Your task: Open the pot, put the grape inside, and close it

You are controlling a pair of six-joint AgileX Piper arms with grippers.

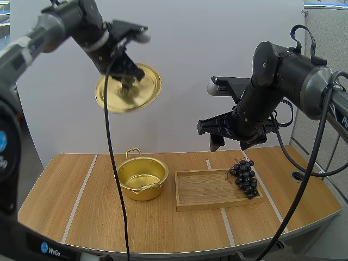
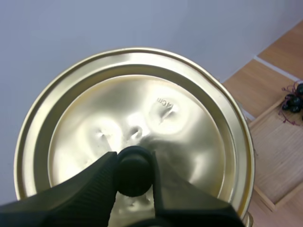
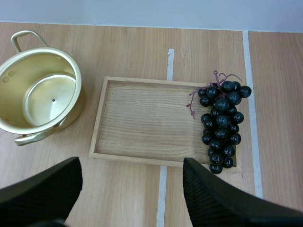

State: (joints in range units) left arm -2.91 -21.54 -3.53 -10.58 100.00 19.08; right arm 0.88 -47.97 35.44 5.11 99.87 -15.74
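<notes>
1. Your left gripper point(image 1: 129, 80) point(image 2: 134, 163): closed narrow on the black knob point(image 2: 134, 171) of the lid point(image 1: 129, 91) point(image 2: 189, 142), tips pinching it from both sides. It holds the lid in the air, well above the bench point(image 1: 70, 190) point(image 3: 142, 47) and tilted.

2. Lid: gold metal with a raised rim and a dented centre. Near the knob you can read a small stamped mark ending in "cm"; the rest of it is not legible.

3. Your right gripper point(image 1: 231, 142) point(image 3: 132, 189): fingers spread wide and holding nothing. It hangs above the tray point(image 1: 206, 187) point(image 3: 142, 118), pointing down.

4. Tray: shallow wooden rectangle lying flat on the bench, across one of the white lines.

5. Grapes point(image 1: 244, 176) point(image 3: 221, 125): one dark bunch with a reddish stem. It lies along the tray's right end, its upper berries over the rim at the far corner.

6. Pot point(image 1: 142, 190) point(image 3: 40, 94): gold, uncovered and upright on the bench just left of the tray and apart from it. It has one loop handle on the far side and one on the near side, and you can see its bare bottom.

7. Bench: light wood with white lines running front to back.

8. Label point(image 1: 53, 250): "WeGo", on the dark base at the near left.
</notes>
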